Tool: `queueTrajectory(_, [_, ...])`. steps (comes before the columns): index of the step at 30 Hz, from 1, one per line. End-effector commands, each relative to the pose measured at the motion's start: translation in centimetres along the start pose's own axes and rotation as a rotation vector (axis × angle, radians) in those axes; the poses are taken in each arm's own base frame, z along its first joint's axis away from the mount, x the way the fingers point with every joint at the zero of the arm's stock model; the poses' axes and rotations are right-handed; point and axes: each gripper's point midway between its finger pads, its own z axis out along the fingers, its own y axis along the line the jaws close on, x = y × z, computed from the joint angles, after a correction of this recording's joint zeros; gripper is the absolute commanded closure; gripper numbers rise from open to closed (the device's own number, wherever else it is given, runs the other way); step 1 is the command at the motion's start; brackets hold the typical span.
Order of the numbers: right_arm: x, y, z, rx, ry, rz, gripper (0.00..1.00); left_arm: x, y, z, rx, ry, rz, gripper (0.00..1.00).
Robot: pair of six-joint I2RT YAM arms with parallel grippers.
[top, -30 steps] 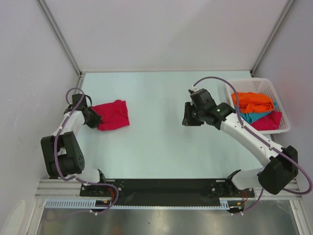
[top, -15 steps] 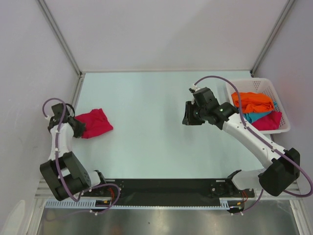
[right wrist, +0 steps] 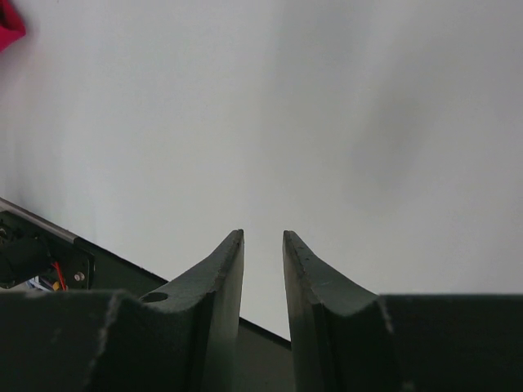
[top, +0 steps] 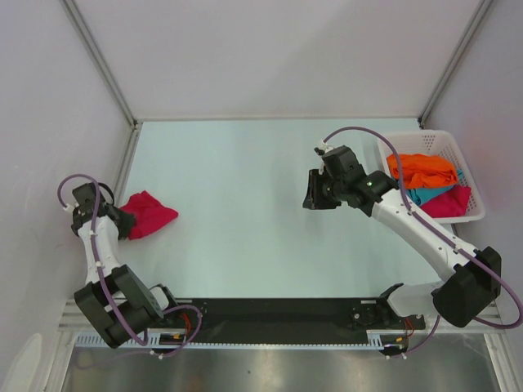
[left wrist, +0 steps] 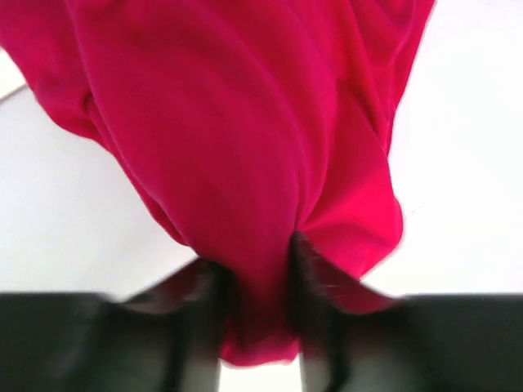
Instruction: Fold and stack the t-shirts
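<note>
The crimson t-shirt hangs in a folded bundle from the left gripper, just over the tabletop, right at its left edge and a little nearer the front than the back. It's soft, light cloth and it will sag and fold wherever it isn't supported. One pinch carries the whole bundle along. To my eye it is already folded and only needs setting down at the left.

The left gripper is on its outer side, and its wrist camera shows a tuck of the red cloth caught between the two dark fingers, so I'd call it clamped on the shirt.

The bundle is close to the side wall, so there's little room to work on that side. The whole middle of the tabletop looks open, and that seems the better place to lay the next shirt out.

The right gripper hangs over the middle right of the tabletop, its jaws a narrow gap apart with nothing between them.

Beyond it, at the right edge, the white basket holds the orange t-shirt, the teal t-shirt and a red garment, all crumpled together.
</note>
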Motion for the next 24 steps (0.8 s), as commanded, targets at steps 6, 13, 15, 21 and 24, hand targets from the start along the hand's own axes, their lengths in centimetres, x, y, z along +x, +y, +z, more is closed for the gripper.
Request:
queueTrajectory(6, [-1.0, 0.6, -0.8, -0.032, -0.042, -0.002, 0.68, -0.8, -1.1, -0.8, 0.062, -0.026, 0.032, 0.20])
queueTrajectory(13, [-0.8, 0.5, -0.7, -0.030, -0.035, 0.000, 0.68, -1.5, -1.5, -1.7, 0.081, -0.059, 0.023, 0.18])
queueTrajectory(15, [-0.8, 0.4, -0.7, -0.025, -0.035, 0.001, 0.68, -1.9, -1.8, -2.1, 0.092, -0.075, 0.016, 0.18])
queueTrajectory(21, [-0.8, 0.2, -0.5, -0.011, -0.035, 0.008, 0.68, -4.5, -5.1, -4.7, 0.186, -0.151, 0.026, 0.15])
queueTrajectory(24, [-0.9, 0.5, -0.3, -0.021, -0.037, 0.021, 0.69, -5.5, -7.2, -5.7, 0.232, -0.172, 0.038, 0.15])
